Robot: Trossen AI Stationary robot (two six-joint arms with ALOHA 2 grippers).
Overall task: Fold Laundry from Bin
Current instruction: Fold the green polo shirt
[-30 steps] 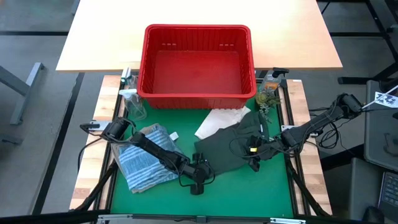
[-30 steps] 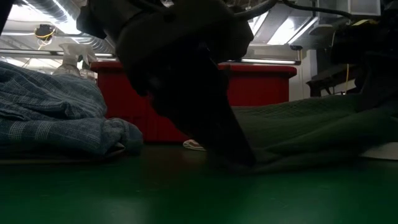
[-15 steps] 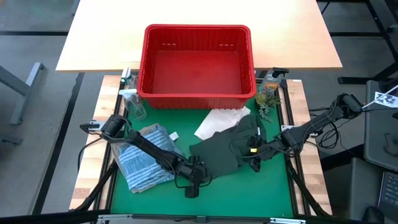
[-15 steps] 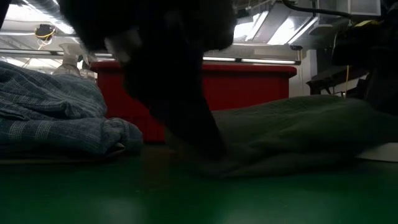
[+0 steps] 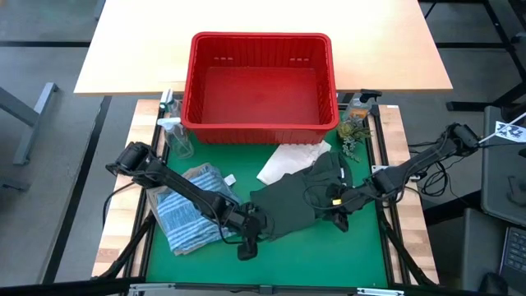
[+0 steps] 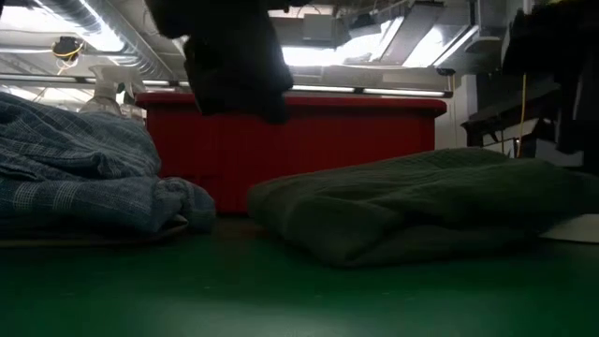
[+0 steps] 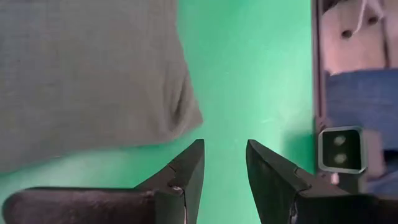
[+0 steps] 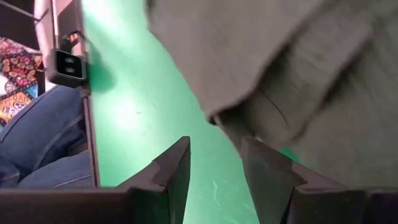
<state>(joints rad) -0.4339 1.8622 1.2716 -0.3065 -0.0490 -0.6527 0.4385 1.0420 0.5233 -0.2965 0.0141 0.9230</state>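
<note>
The dark green garment (image 5: 296,204) lies bunched on the green mat (image 5: 329,255), its near edge a thick rounded fold (image 6: 328,220). The blue-white striped shirt (image 5: 191,215) lies folded at the mat's left. The red bin (image 5: 260,78) stands behind them, its inside bare. My left gripper (image 7: 225,146) hangs open above the mat off the garment's near left corner (image 5: 245,245), with nothing between its fingers. My right gripper (image 8: 216,144) stands open at the garment's right edge (image 5: 337,215), and only mat shows in its gap.
A white cloth (image 5: 289,160) lies between the garment and the bin. A spray bottle (image 5: 175,136) stands at the mat's far left corner, and a bottle with a small plant (image 5: 355,119) at its far right. A person's jeans (image 8: 37,134) show beyond the table's near edge.
My left gripper has risen from the mat at the garment's near left edge and drifted a little toward the table's left and near edges. The garment has stayed on the mat, and its near edge now lies free as a rounded fold.
</note>
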